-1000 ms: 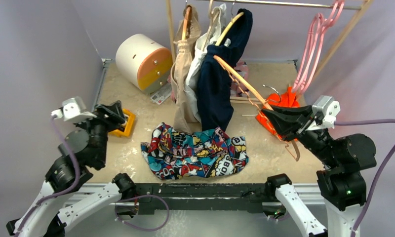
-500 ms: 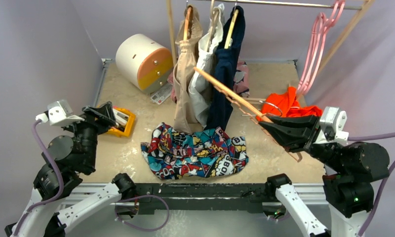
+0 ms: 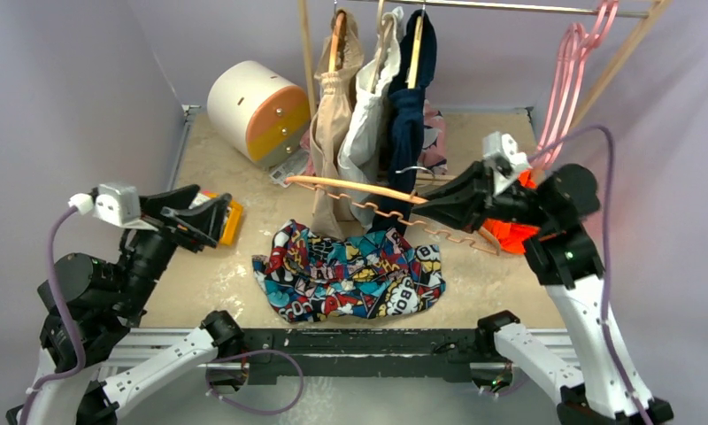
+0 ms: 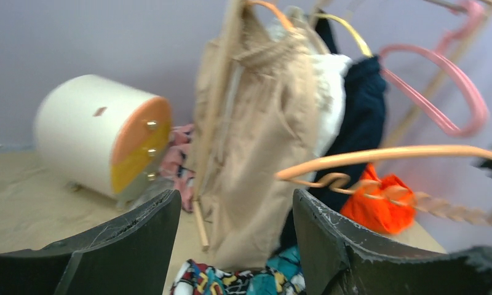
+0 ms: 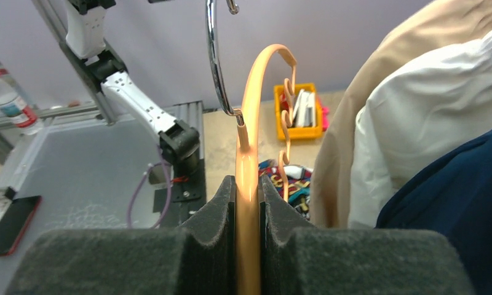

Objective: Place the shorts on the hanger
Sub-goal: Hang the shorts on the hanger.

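Hanger point(image 3: 350, 186) point(image 5: 246, 172): was swung left from its earlier slant at the right and levelled; was held crosswise in the air, over the far edge of the shorts point(image 3: 350, 270).
Right gripper point(image 3: 421, 210) point(image 5: 247, 203): was kept clamped on the hanger, just beside the hook.
Left gripper point(image 3: 211, 208) point(image 4: 234, 203): was turned toward the centre, jaws apart, nothing held.
Shorts: were left rumpled on the table point(image 3: 235, 266), unmoved.
Meaning: the hanger was still being carried toward the centre; draping was not yet begun.
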Controlling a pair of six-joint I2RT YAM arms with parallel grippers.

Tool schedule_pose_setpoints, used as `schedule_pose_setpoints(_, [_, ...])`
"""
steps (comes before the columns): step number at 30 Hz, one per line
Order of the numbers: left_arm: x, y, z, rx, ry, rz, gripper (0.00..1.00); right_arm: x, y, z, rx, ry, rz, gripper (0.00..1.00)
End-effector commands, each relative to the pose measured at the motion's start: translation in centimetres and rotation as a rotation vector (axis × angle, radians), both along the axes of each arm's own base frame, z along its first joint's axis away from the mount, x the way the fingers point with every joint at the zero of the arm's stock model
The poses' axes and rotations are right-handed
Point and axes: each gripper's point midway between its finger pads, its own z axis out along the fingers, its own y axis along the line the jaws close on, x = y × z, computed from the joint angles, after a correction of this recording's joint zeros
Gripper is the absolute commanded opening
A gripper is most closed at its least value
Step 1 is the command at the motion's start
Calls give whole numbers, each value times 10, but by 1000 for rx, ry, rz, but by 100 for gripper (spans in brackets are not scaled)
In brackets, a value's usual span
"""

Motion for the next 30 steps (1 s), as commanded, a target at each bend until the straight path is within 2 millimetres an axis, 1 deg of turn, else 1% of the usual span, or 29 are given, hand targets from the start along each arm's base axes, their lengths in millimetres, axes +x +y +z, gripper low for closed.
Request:
schedule_pose_setpoints(1, [-21,-70,4,142,-117,-374,66,-1,18,2,16,-46,95,0])
schedule_pose_setpoints(2, [-25,-83,1,165,-128,-442,66,1,23,-2,17,-34,98,0])
schedule_pose_setpoints(4, [-33,-105,-6,205,-149,-565,66,-3,37,-10,10,-15,134,0])
schedule_pose_setpoints(6, [-42,-124,-13,230,-170,-675,66,-4,47,-19,0,2,153,0])
schedule_pose_setpoints(7, [-46,-132,-18,240,-176,-723,66,-5,50,-21,0,5,165,0])
schedule_pose_setpoints(9, [-48,-142,-27,262,-170,-775,66,-9,55,-28,0,25,192,0])
schedule_pose_setpoints(14, [-46,-156,-53,320,-116,-839,66,-15,65,-43,-11,58,231,0])
schedule_pose_setpoints(19, [-49,-168,-72,351,-74,-918,65,-17,71,-61,-49,74,232,0])
schedule_pose_setpoints(24, [-51,-175,-85,387,-65,-970,59,-21,72,-77,-89,73,243,0])
schedule_pose_setpoints(27, [-54,-181,-92,416,-64,-1017,53,-27,72,-82,-104,76,272,0])
schedule_pose_setpoints(30, [-55,-183,-99,444,-54,-1040,50,-33,70,-86,-116,86,302,0])
